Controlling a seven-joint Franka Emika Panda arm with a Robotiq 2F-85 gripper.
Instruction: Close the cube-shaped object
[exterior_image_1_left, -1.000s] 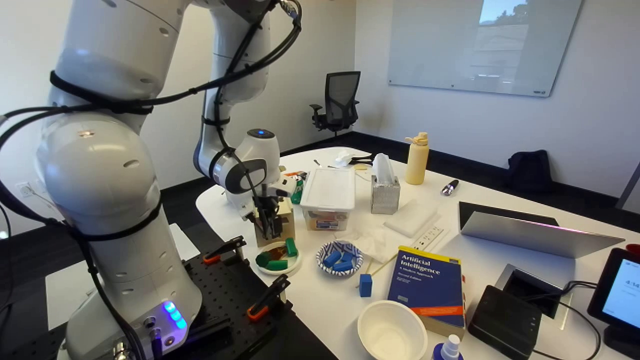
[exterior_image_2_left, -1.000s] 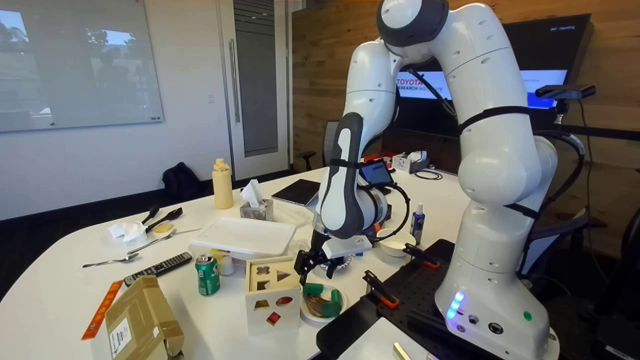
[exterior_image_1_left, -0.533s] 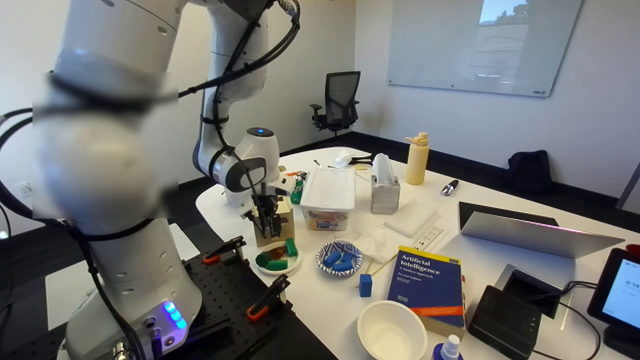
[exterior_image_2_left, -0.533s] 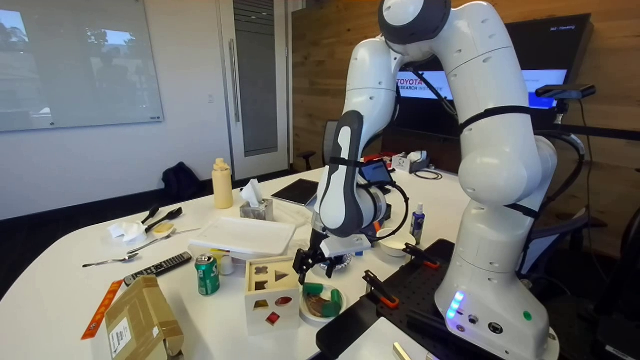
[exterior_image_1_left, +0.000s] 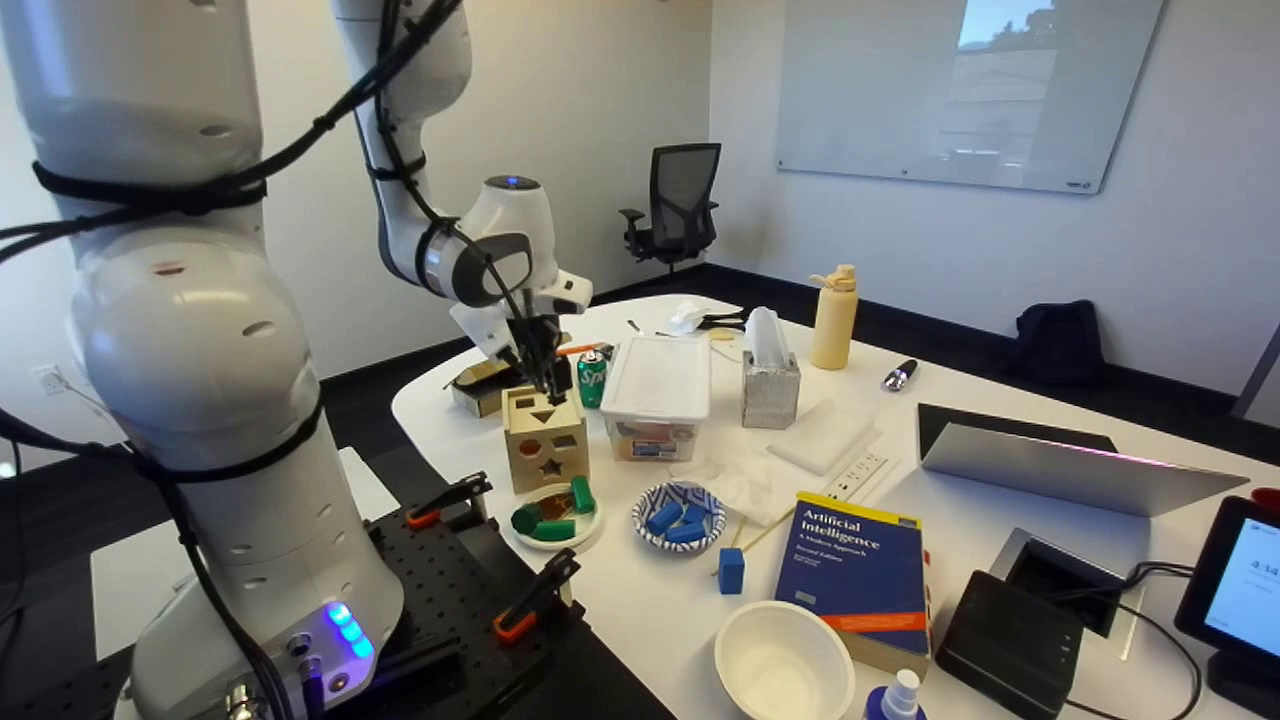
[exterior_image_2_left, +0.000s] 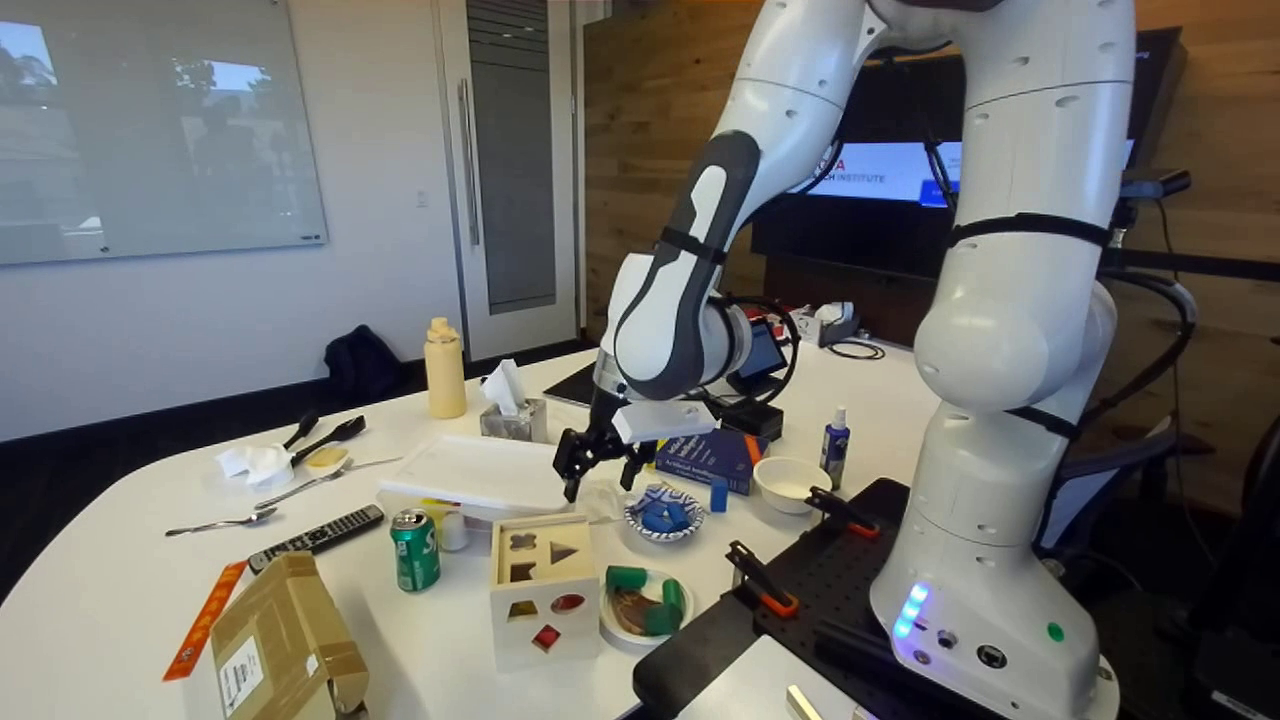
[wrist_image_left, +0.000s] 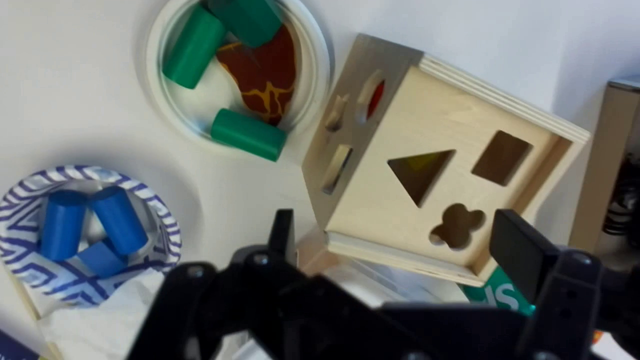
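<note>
The cube-shaped object is a tan wooden box with cut-out shapes, standing on the table in both exterior views (exterior_image_1_left: 545, 462) (exterior_image_2_left: 530, 635). In the wrist view the box (wrist_image_left: 370, 200) shows its top panel, with triangle, square and clover holes, lying flat between raised side edges. My gripper (wrist_image_left: 397, 220) is open and empty, its fingers wide apart over the box's near edge. In the exterior views the gripper (exterior_image_1_left: 550, 385) (exterior_image_2_left: 600, 480) hangs above the box and apart from it.
A dish with green blocks (exterior_image_2_left: 683, 620) stands close beside the box. A lidded white container (exterior_image_1_left: 655, 385), a green can (exterior_image_2_left: 415, 550) and an open cardboard box (exterior_image_2_left: 285, 640) are near. A patterned bowl (exterior_image_1_left: 680, 515) holds blue blocks.
My gripper has risen from low beside the box, near the green-block dish, to above the box. Its fingers stay open. The box and its top panel look the same.
</note>
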